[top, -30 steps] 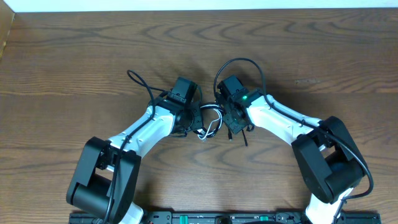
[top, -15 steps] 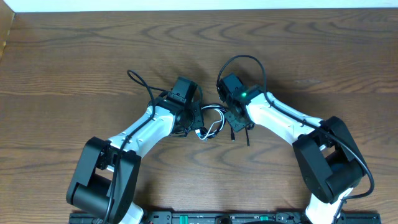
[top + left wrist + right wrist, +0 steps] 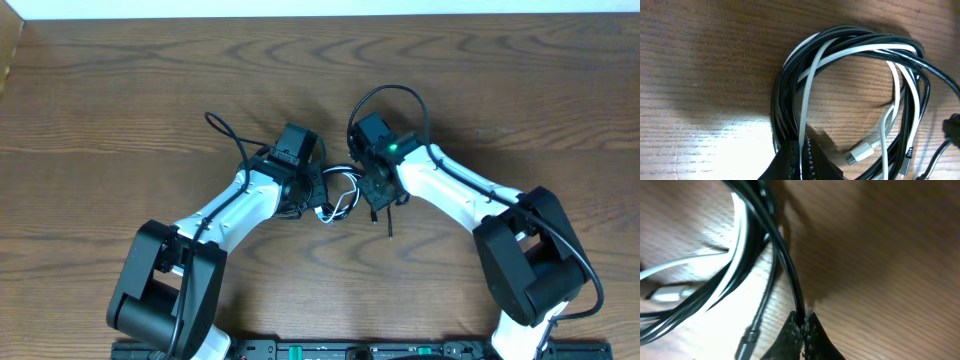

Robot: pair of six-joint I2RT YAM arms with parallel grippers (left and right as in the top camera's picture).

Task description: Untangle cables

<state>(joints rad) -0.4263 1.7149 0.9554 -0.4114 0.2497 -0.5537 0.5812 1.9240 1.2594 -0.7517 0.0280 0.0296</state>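
Note:
The cables (image 3: pixel 340 196) lie as a small coiled tangle on the wooden table between my two grippers. In the left wrist view the white cable (image 3: pixel 807 100) runs across the black loops (image 3: pixel 782 100) and into my left gripper (image 3: pixel 801 150), which is shut on it. The white cable's plug (image 3: pixel 862 151) rests inside the coil. My right gripper (image 3: pixel 803 319) is shut on a black cable (image 3: pixel 787 270), whose plug end (image 3: pixel 747 339) lies just to the left. In the overhead view the left gripper (image 3: pixel 318 192) and right gripper (image 3: pixel 378 192) flank the tangle, and a black tail (image 3: pixel 386 222) trails toward the front.
Thick black arm cables arc behind each wrist, one loop at the left (image 3: pixel 225 135) and one at the right (image 3: pixel 400 95). The table's far edge (image 3: pixel 320 14) meets a white strip. Both arm bases stand at the front corners.
The left gripper has shut on the white cable. The right gripper has stayed in about the same place with the black cable.

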